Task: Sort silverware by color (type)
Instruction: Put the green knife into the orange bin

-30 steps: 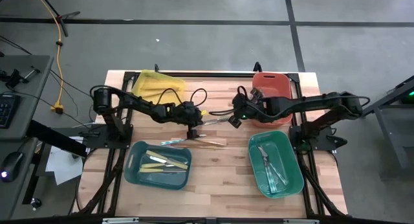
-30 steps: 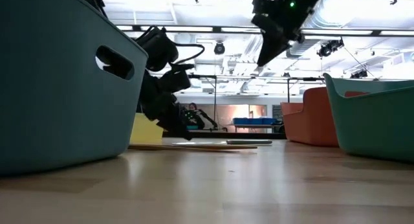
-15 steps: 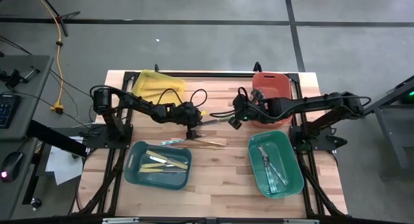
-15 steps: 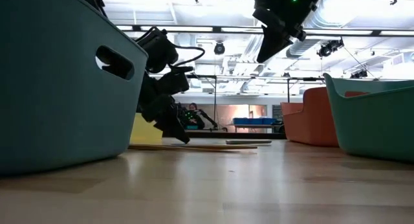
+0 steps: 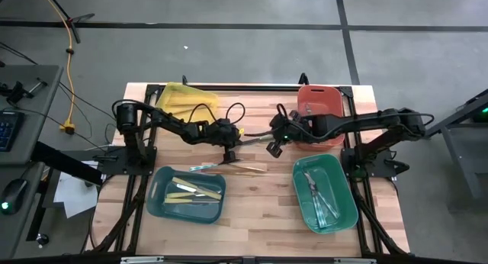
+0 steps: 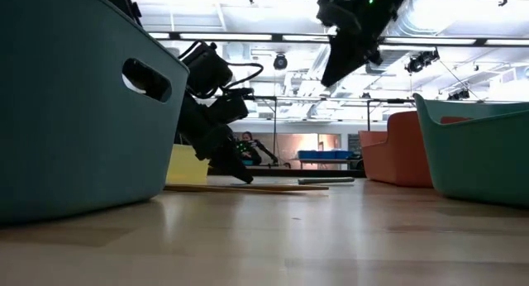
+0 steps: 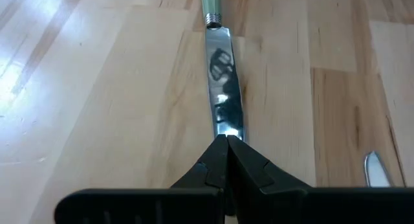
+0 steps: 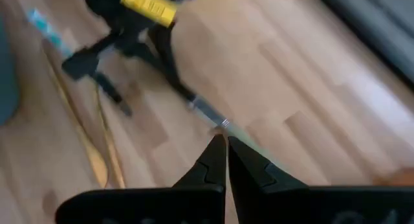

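Silverware lies in several places on the wooden counter (image 5: 259,203): cream-yellow pieces (image 5: 194,191) sit in the teal bin (image 5: 156,199) at the near left, silver-grey pieces (image 5: 320,194) sit in the second teal bin (image 5: 347,197) at the near right, and a few loose items rest on the bare wood between the two arms. Among the loose ones are two thin gold-tan utensils (image 5: 245,169) lying side by side and a small teal-tinted one (image 5: 202,168) just beside the left bin. A shiny knife (image 7: 223,101) with a pale green handle lies flat near the middle of the counter. The left gripper (image 5: 228,156) is down at the counter with its fingers pressed together; in its wrist view the closed tips meet right at the end of the knife blade, though whether they pinch the blade cannot be told. The right gripper (image 5: 271,148) hangs above the counter near the knife's handle end, its fingers shut with nothing between them. A yellow bin (image 5: 184,98) stands at the far left of the counter and a red bin (image 5: 320,100) at the far right.
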Available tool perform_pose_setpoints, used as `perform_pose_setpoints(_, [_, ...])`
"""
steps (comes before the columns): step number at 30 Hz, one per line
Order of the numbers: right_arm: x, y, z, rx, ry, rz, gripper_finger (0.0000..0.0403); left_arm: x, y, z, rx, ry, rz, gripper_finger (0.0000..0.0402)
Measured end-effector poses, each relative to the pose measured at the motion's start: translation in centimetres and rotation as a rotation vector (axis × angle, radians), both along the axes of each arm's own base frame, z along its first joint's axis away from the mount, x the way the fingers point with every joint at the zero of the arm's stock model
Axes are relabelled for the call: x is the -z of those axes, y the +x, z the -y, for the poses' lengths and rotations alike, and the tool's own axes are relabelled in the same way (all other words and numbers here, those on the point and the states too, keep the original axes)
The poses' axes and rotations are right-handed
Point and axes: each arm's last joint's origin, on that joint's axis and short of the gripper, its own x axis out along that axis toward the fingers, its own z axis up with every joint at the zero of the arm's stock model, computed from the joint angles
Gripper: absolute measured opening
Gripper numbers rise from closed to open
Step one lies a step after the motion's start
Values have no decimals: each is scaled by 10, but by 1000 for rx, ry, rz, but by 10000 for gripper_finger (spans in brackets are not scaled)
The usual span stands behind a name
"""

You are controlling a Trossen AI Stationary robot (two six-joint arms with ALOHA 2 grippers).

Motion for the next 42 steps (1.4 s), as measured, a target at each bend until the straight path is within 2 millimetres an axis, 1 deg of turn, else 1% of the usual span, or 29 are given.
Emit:
perform_pose_setpoints(3, [14,11,6,-44,50,-37,8,0,0,0,4,-4,2,0])
perform_pose_setpoints(5, [26,16,12,-80,79,-85,23,0,0,0,10,-11,0,0])
perform_pose_setpoints(7, [37,21,20,-118,110,-126,49,1,-1,0,16,-6,-4,0])
perform_pose_setpoints(10, [52,26,32,-199,142,-175,98,1,-1,0,28,2,-10,0])
perform_pose_setpoints(14, [72,31,45,-282,131,-258,159,1,-1,0,41,5,-12,0])
perform_pose_setpoints(16, [85,33,53,-314,122,-309,181,1,-1,0,45,8,-13,0])
perform_pose_setpoints(19, [103,36,65,-356,100,-369,199,1,-1,0,46,7,-13,0])
perform_pose_setpoints(22, [119,39,75,-375,82,-409,203,1,-1,0,47,8,-11,0])
perform_pose_setpoints(25, [129,41,82,-382,77,-419,204,1,-1,0,49,10,-11,0])
perform_pose_setpoints(29, [133,42,85,-390,82,-426,203,1,-1,0,49,10,-11,0])
perform_pose_setpoints(32, [136,41,86,-383,97,-438,186,1,-1,0,49,10,-11,0])
perform_pose_setpoints(35, [139,41,85,-380,114,-452,139,1,-1,0,47,8,-11,0])
perform_pose_setpoints(39, [145,41,84,-366,154,-462,38,1,-1,0,40,14,-12,0])
perform_pose_setpoints(40, [146,41,84,-364,156,-465,30,1,-1,0,31,12,-11,0])
perform_pose_setpoints(42, [147,41,83,-353,162,-474,30,1,-1,-1,15,18,-13,0])
